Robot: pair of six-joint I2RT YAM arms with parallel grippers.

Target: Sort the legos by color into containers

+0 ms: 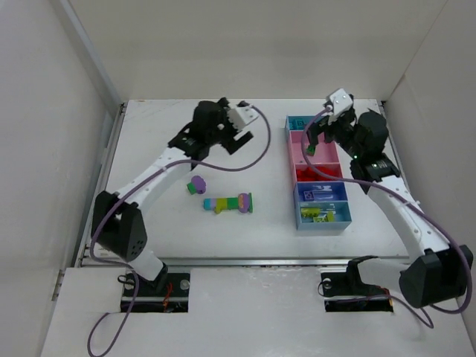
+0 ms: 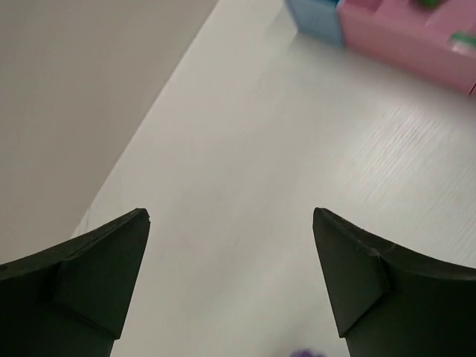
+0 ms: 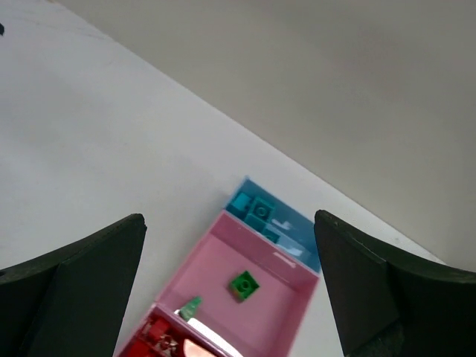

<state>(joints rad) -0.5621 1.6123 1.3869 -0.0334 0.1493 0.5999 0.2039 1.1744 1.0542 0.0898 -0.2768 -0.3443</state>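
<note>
With our left claw (image 2: 230, 216) and right claw (image 3: 230, 219) both spread wide and empty, we risk grabbing several clustered legos (image 1: 228, 203) mid-surface and dropping mixed colours into the containers (image 1: 323, 225) along the right edge.

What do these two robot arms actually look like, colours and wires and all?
Both the left arm and right arm have white tube-like links between chunky black joints. A purple cable trails along each. Each wrist carries a white box. The left end effector and right end effector each have two dark wedge-shaped fingers.
</note>
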